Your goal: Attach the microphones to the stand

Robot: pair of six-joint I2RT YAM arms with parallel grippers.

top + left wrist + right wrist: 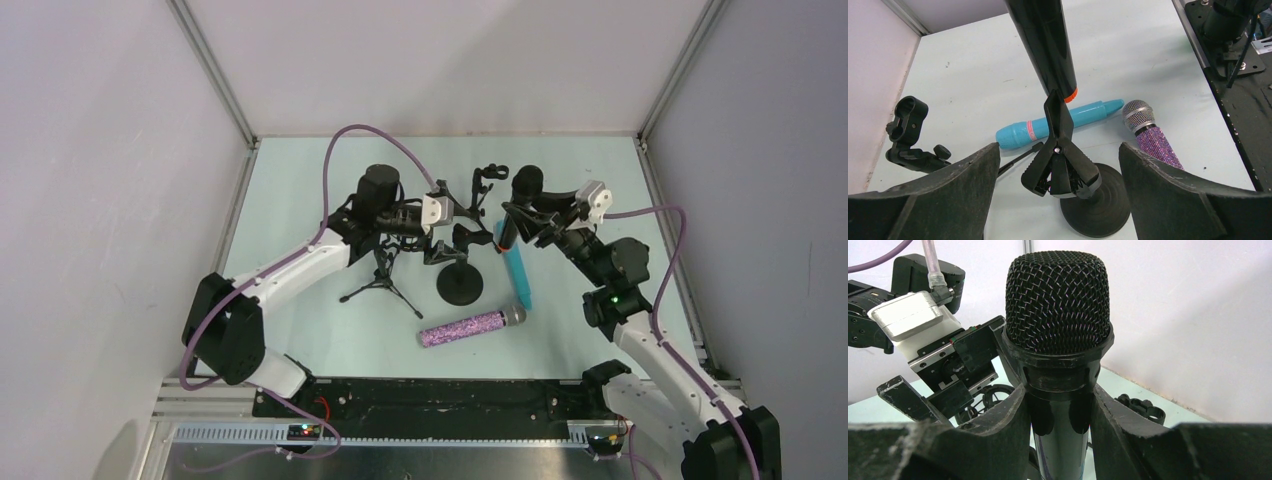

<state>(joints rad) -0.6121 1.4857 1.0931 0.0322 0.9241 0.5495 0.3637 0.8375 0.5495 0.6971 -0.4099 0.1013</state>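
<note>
My right gripper (1060, 395) is shut on the black microphone (1058, 300) just below its mesh head, holding it upright. Its orange-ringed lower end (1070, 95) hangs right above the tip of the stand's spring clip (1058, 160). That clip sits on the round-base stand (1098, 207). My left gripper (1059, 150) is open, one finger on each side of the clip's handles without touching them. The light blue microphone (1058, 125) lies on the table to the right of the stand, and the glittery purple microphone (1153, 137) lies in front of the stand. Seen from above, both grippers (458, 232) (517, 215) meet over the stand (460, 285).
A small tripod stand (380, 285) stands left of the round base. A black holder clip (908, 130) sits near the back wall. Enclosure walls close in the table on three sides.
</note>
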